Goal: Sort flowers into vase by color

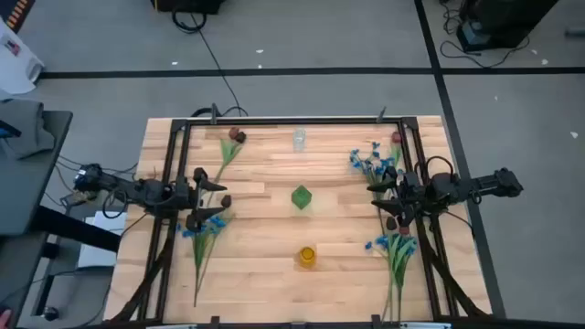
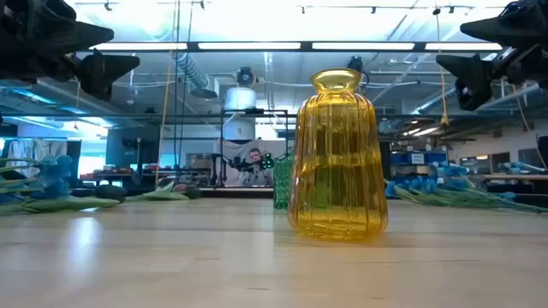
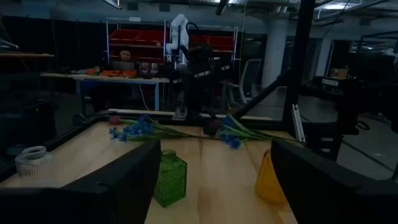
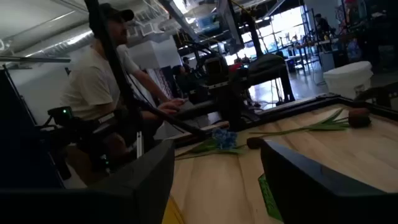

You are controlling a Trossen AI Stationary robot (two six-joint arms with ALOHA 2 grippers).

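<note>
From above, the green vase point(image 1: 301, 197) sits mid-counter point(image 1: 274, 270), the yellow vase point(image 1: 306, 257) nearer the front edge, a clear one point(image 1: 299, 139) behind. All flowers point(image 1: 203, 228) lie loose either side of it: sorting looks unstarted. The left gripper point(image 1: 212, 199) and right gripper point(image 1: 388, 199) hover with fingers open, empty. At counter level, the yellow vase holds nothing. From the left wrist, blue sprays point(image 3: 134, 129) lie beyond the green vase. From the right wrist, a person point(image 4: 102, 81) sits past the counter.

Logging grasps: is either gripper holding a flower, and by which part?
Nothing is held. The left gripper and right gripper are both open and empty.
</note>
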